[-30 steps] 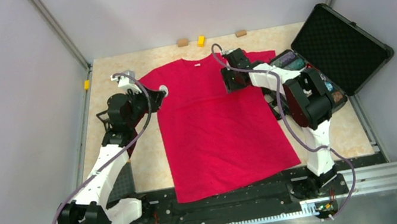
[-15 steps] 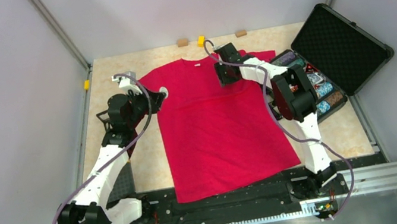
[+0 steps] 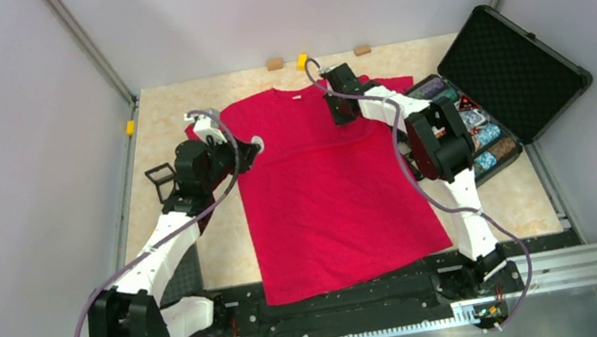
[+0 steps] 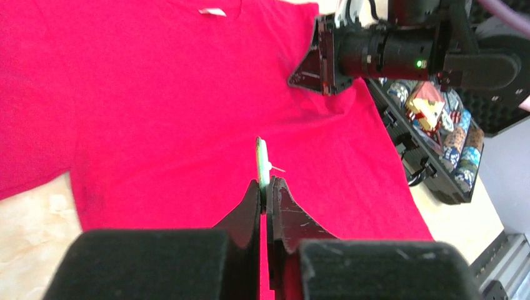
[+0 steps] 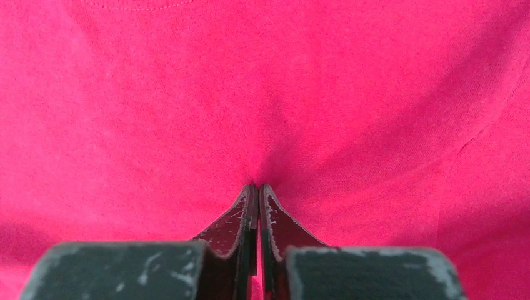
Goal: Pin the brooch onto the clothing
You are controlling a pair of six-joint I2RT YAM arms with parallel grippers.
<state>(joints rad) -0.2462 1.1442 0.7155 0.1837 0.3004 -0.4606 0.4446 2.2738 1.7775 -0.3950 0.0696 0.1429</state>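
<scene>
Clamping brooch (image 4: 262, 164) edge-on, face hidden, left gripper (image 4: 266, 183); right gripper (image 5: 257, 187) closed, seemingly nipping shirt (image 5: 187, 94).

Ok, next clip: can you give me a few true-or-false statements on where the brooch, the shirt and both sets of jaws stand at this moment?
1. The left jaws grip the brooch edge-on over the shirt. True.
2. The right jaws are open and clear of the shirt. False: they are shut on a pinched fold of the red fabric, up near the collar.
3. The brooch is pinned to the shirt. False: it sits between the left jaws, and its pin sticks out bare to the side.
4. The black case lies open beside the shirt, on the right arm's side. True.
</scene>
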